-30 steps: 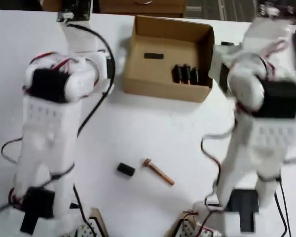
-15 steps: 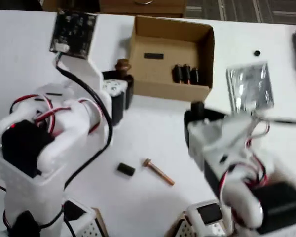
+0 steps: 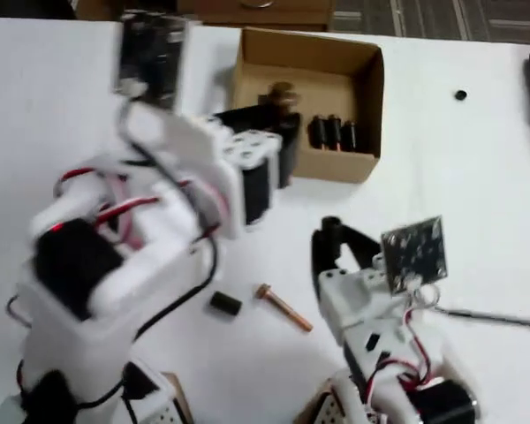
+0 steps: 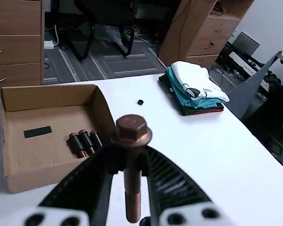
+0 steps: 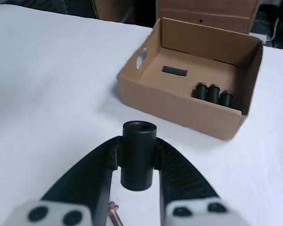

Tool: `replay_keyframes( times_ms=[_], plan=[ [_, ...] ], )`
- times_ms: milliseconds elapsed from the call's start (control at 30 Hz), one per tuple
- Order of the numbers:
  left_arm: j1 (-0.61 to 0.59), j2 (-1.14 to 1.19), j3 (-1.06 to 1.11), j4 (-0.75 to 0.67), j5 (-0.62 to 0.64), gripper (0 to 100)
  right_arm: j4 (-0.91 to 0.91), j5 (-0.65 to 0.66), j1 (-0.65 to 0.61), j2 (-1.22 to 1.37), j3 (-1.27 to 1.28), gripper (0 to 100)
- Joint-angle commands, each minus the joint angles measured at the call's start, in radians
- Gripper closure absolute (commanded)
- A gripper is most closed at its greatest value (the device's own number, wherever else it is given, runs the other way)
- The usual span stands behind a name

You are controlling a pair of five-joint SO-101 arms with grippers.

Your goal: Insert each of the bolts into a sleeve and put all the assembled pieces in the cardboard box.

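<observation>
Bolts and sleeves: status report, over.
Left gripper shut on bolt, right gripper shut on sleeve, not yet joined. Three assembled pieces in box. Loose bolt, loose sleeve on table between arms.

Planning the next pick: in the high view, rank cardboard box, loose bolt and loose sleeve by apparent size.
cardboard box: clearly largest
loose bolt: longer than the sleeve
loose sleeve: smallest
All sit on the table, so nearness barely matters.

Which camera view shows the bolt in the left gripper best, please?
The left wrist view: the held bolt shows head and shank clearly, clamped in the left gripper. The high view catches just its head. The right wrist view has the loose bolt instead.
</observation>
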Motion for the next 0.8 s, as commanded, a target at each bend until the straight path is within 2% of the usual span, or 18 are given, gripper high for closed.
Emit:
replay_keyframes(
  times_ms=[0,167,400,600,767],
  plan=[
    [0.054,0.052,-0.042,-0.066,0.002,98,-0.071,-0.002,-0.076,-0.124,0.081,97.9],
    [0.109,0.071,-0.031,-0.061,0.002,98,-0.076,-0.002,-0.074,-0.189,0.13,97.9],
    [0.114,0.063,0.045,-0.06,0.002,98,-0.077,-0.023,-0.073,-0.191,0.124,98.0],
    [0.097,0.009,0.163,-0.152,0.006,98,-0.077,-0.057,-0.071,-0.193,0.124,98.0],
    [0.095,-0.077,0.349,-0.239,0.005,98,-0.077,-0.057,-0.071,-0.193,0.124,98.0]
  ],
)
